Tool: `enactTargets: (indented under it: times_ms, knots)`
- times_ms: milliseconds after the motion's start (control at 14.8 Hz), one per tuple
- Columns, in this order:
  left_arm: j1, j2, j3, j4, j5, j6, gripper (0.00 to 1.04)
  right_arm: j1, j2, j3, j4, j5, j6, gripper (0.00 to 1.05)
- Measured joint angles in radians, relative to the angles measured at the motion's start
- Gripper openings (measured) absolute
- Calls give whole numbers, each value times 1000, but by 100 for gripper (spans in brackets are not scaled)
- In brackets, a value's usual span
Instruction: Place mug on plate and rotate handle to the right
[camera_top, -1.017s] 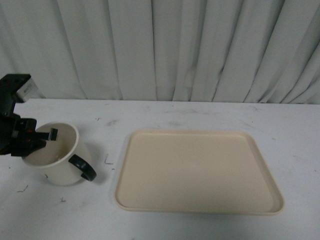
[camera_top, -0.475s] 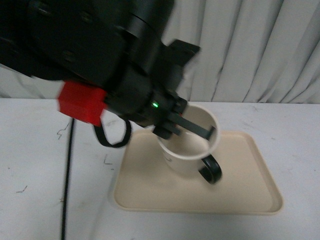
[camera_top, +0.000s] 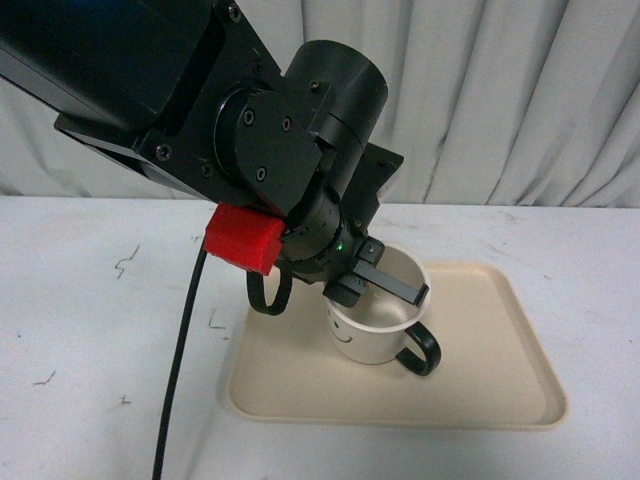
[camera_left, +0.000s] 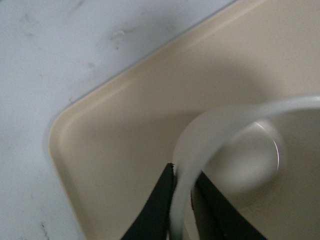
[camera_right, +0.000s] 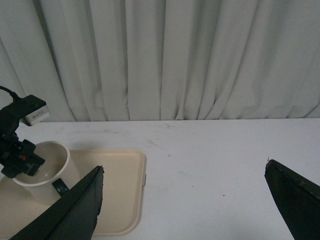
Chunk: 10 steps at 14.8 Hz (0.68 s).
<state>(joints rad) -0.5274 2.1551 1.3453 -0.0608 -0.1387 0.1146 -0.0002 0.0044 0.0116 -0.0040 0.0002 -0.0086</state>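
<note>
The mug is tilted over the plate, a little left of the plate's middle, with its handle turned toward the table's right edge and slightly toward the near edge. Part of a black smiley face shows on its near side. The left gripper pinches the mug's rim, one finger inside the wall and one outside. The plate lies on the white table, closer to the near edge than the far edge. The tabletop is scuffed with small dark marks. A black cable hangs from the left arm in front of it. A pale pleated curtain hangs behind the far edge. The right gripper is spread wide over bare tabletop.
</note>
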Motion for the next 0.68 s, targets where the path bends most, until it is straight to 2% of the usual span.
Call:
enactTargets:
  times_ms: [271, 678]
  knots:
    - [-60, -83, -58, -24, 15, 22, 58, 0, 0, 0, 0, 0, 0, 98]
    - [-74, -212, -125, 8, 39, 50, 78, 0, 0, 0, 0, 0, 0, 98]
